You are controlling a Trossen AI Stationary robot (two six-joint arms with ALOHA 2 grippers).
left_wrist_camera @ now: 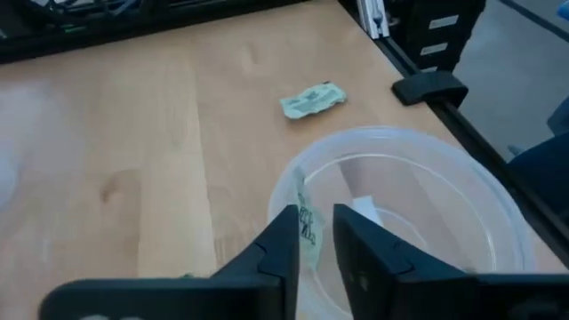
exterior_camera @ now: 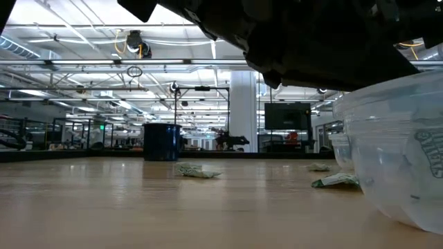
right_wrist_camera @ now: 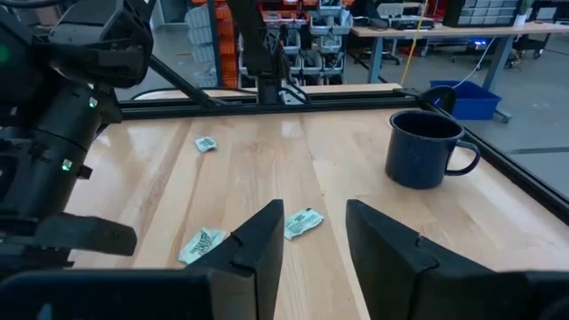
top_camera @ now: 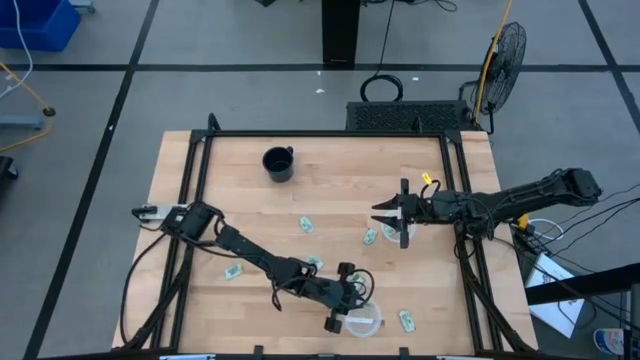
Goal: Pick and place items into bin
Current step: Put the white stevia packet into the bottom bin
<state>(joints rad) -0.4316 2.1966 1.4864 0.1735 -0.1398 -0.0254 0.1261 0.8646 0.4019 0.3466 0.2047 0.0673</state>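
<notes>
Table first: light wood, packets scattered mid-table, mug far side. Clear bin sits at near edge. Left gripper hangs over bin rim, fingers nearly closed, empty, a green packet lying just inside the wall. Best move, I judge: lift straight up, then move away, so it doesn't catch the rim. Right gripper hovers mid-table right, fingers parted, empty, above loose packets.

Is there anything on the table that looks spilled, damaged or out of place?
Nothing looks damaged. The packets lie scattered loose on the table, awaiting pickup. One is already in the clear bin. The mug stands upright.
</notes>
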